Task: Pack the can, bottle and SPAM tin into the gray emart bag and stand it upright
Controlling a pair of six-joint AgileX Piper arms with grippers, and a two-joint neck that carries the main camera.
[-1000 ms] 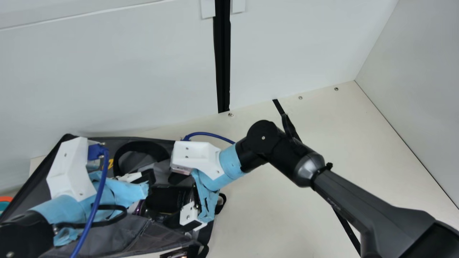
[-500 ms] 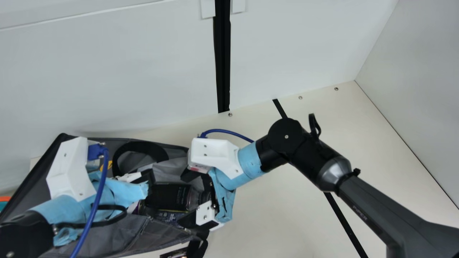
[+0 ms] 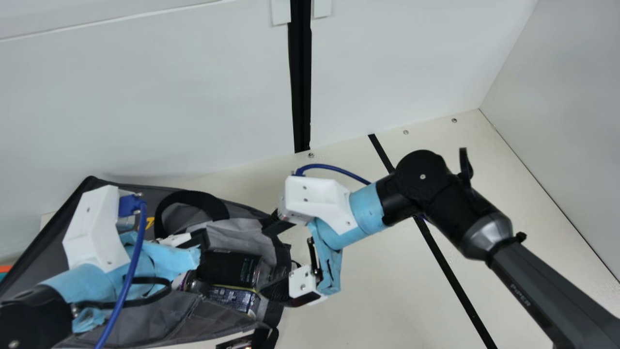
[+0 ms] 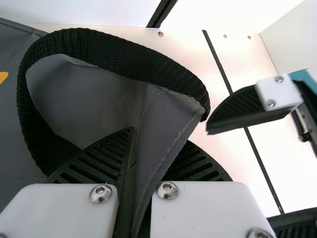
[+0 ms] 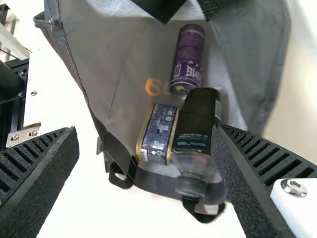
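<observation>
Black left hand (image 3: 202, 241), tight on bag (image 3: 160, 317) (edge)

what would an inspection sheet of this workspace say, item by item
Surface: cream table with a black strip across it
Job's things: gray bag lies on its side, mouth open; can deeper in, bottle and SPAM tin side by side nearer the mouth
Clutter: orange item at the main view's left edge, dark item at its bottom; can't identify either
Left pincer: closed on bag fabric beside a black handle
Right pincer: open by the mouth, holding nothing
Cables: blue cable on each arm
Surroundings: white panels, black post between
</observation>
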